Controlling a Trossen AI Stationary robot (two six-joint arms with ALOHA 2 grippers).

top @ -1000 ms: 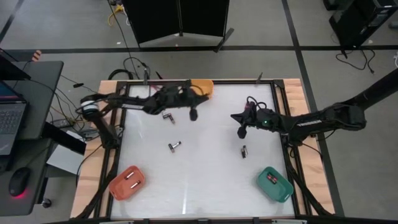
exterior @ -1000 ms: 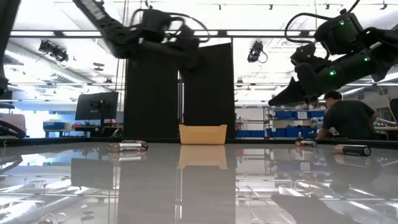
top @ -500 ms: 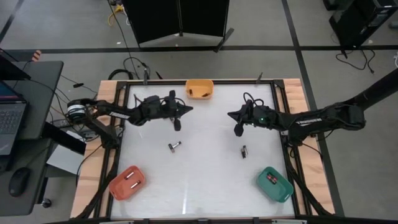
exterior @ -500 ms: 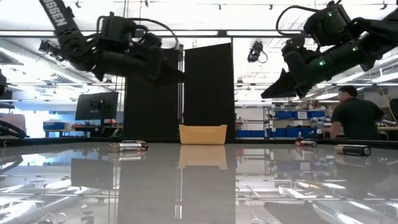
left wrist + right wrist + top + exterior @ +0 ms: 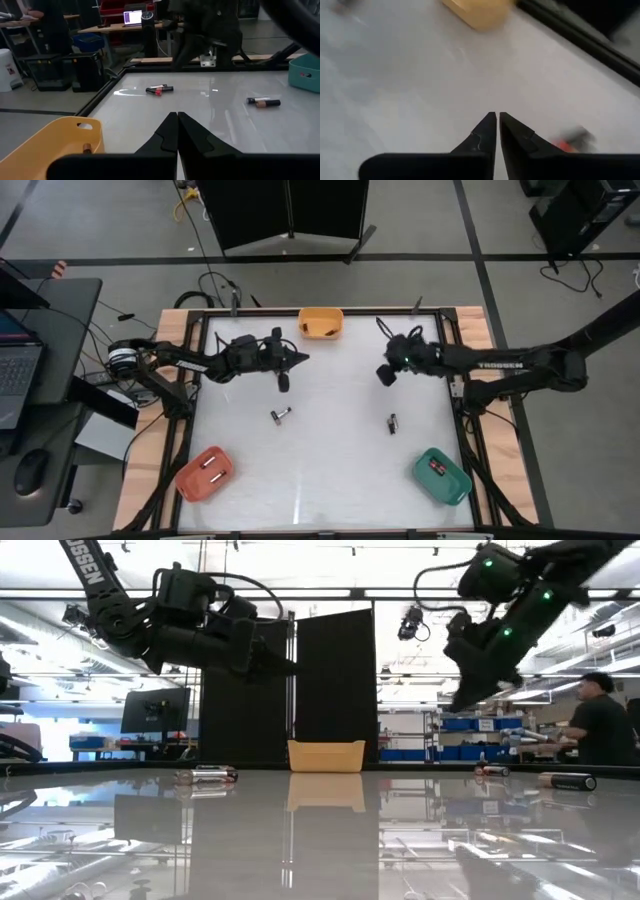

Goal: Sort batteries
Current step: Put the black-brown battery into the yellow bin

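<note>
At the near edge of the white counter (image 5: 320,470) sit two bins: an orange-red bin (image 5: 205,472) at the near left corner, holding two small cells, and a green bin (image 5: 442,475) at the near right corner, holding a dark item with red marks. Farther in, loose batteries lie on the counter surface in groups: a pair left of centre, a pair right of centre and more farther back. All lie flat and none is touched by any arm. In the left wrist view the right-of-centre pair appears, one cell with a tan band (image 5: 263,102), and a group with red marks farther back on the right. Above the middle of the counter, both arms hang clear of the surface. The left pincer (image 5: 284,380) is positioned beyond the left-of-centre pair; its fingers (image 5: 167,131) are clenched together with nothing between them. The right pincer (image 5: 384,374) hangs beyond the right-of-centre pair; its fingers (image 5: 487,131) show only a thin slit between the tips and grasp nothing, so whether they are parted or clenched cannot be told. At the far edge, midway across, stands a yellow bin (image 5: 320,322), which in the left wrist view contains a small cell (image 5: 86,147). Beyond the counter, a person (image 5: 600,730) is visible in the room.
</note>
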